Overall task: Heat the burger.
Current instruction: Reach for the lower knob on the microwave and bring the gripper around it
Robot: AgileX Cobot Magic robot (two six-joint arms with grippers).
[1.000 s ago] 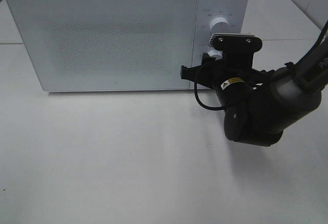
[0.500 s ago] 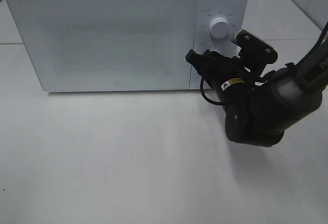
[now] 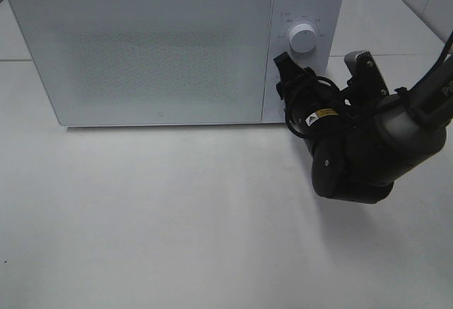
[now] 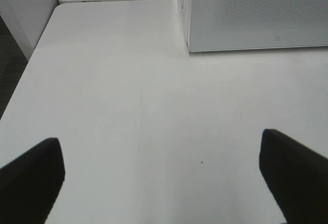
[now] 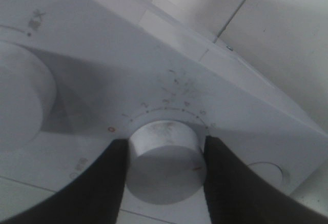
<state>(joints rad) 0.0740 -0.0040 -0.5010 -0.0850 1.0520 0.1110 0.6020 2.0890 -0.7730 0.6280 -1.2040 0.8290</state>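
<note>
The burger is hidden; the white microwave (image 3: 141, 47) has its door closed. My right gripper (image 3: 313, 76) is at the microwave's control panel, below the upper white knob (image 3: 303, 38). In the right wrist view the right gripper (image 5: 165, 165) is shut on the lower white knob (image 5: 164, 155), with a dark finger (image 5: 105, 183) pressed on either side of it. My left gripper (image 4: 161, 183) hangs open over bare table, holding nothing.
The microwave's front corner (image 4: 256, 14) lies ahead of the left gripper. The upper knob (image 5: 20, 106) sits beside the gripped one. The white table (image 3: 177, 217) stretches in front of the microwave, and its edge (image 4: 31, 65) runs alongside the left arm.
The right wrist has rolled clockwise around the lower knob while gripping it, so the fingers have swung from lying across to nearly upright. The left gripper has not moved.
</note>
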